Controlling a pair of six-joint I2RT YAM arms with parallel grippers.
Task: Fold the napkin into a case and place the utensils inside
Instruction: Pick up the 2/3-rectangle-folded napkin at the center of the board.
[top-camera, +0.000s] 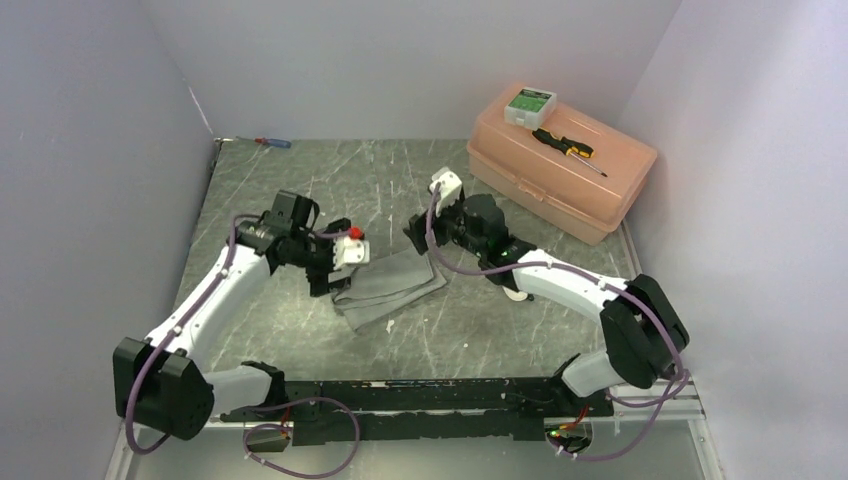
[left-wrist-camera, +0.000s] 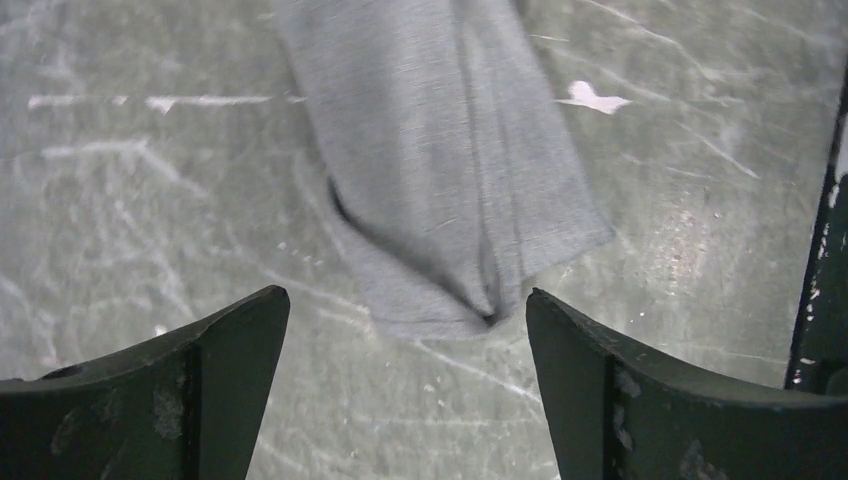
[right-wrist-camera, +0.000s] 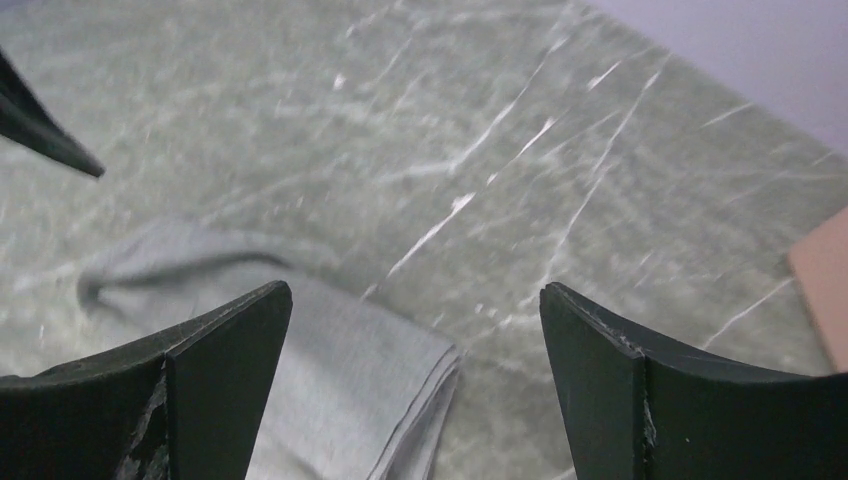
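The grey napkin (top-camera: 390, 285) lies folded into a long strip on the table between my two arms. My left gripper (top-camera: 330, 278) is open well above the table at the strip's left end. In the left wrist view the napkin's narrow end (left-wrist-camera: 450, 180) lies just ahead of the open left gripper (left-wrist-camera: 405, 300). My right gripper (top-camera: 418, 240) is open over the strip's right end. In the right wrist view the napkin's layered edge (right-wrist-camera: 340, 380) lies below the open right gripper (right-wrist-camera: 415, 290). Both grippers are empty. I cannot make out either spoon.
A peach plastic box (top-camera: 600, 190) stands at the back right, with a black-and-yellow screwdriver (top-camera: 568, 148) and a small clear box with green contents (top-camera: 530, 103) on its lid. A red-and-blue screwdriver (top-camera: 272, 142) lies at the back left. Walls enclose the table on three sides.
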